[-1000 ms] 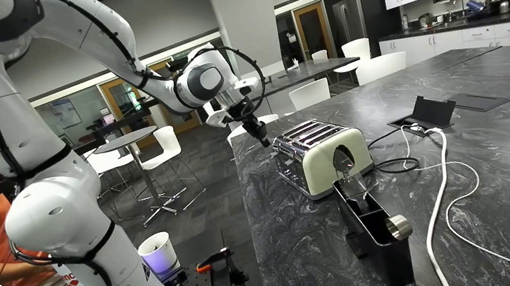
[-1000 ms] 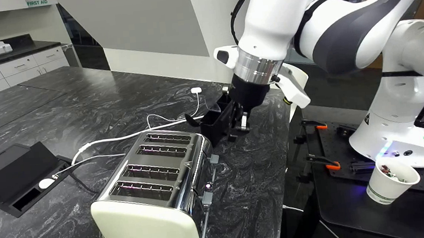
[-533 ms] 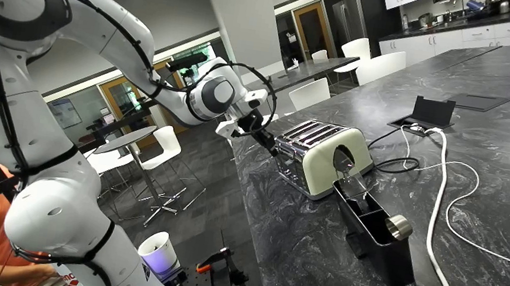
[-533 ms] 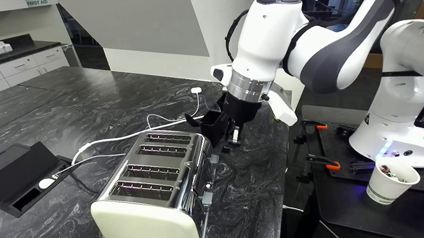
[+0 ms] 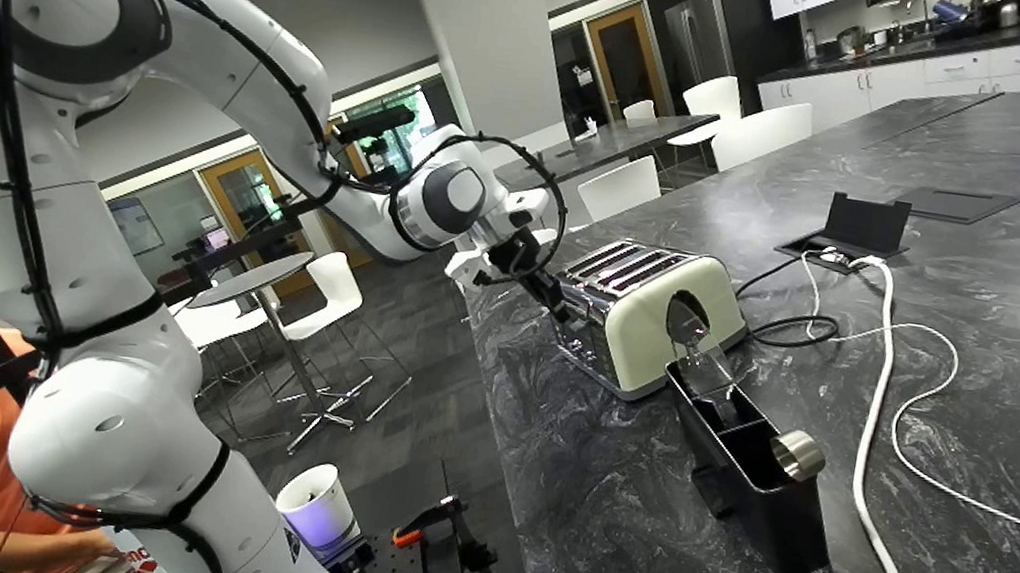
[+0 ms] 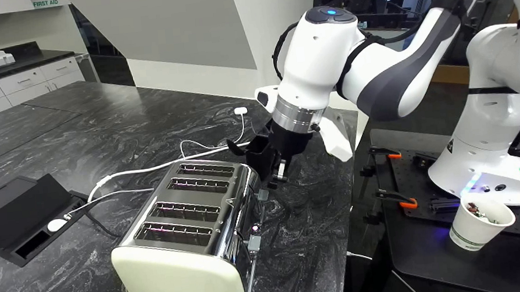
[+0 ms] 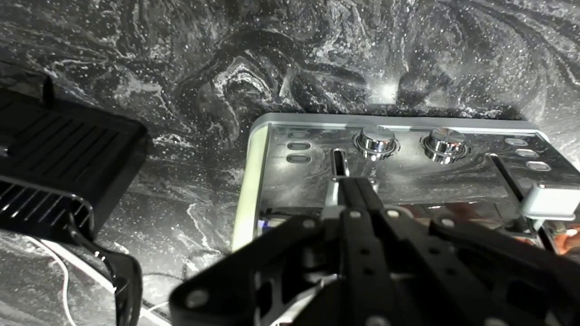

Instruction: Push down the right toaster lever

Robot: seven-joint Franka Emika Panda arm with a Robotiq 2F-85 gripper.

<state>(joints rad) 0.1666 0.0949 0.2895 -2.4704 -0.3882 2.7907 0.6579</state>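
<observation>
The silver toaster with cream end faces stands on the dark countertop in both exterior views [image 5: 645, 332] [image 6: 182, 280]. Its chrome lever face [image 7: 294, 188] fills much of the wrist view. The right lever [image 6: 263, 195] is high in its slot; in the wrist view this lever [image 7: 332, 194] lies partly hidden behind my fingers. My gripper [image 7: 355, 180] is shut with nothing between its fingers. Its tips are over that lever; I cannot tell if they touch. The gripper also shows in both exterior views [image 5: 563, 315] [image 6: 272, 185]. The left lever [image 6: 254, 243] [image 7: 550, 201] stands apart from it.
A black rectangular box [image 5: 764, 512] [image 7: 68, 149] stands close beside the toaster, near the gripper. White cables [image 5: 872, 432] run past it to an open outlet box [image 6: 19, 226]. The counter edge lies on the robot's side.
My gripper has moved down and in toward the toaster's lever face, up to the right lever. Its fingers stay shut. The toaster and levers have not visibly moved.
</observation>
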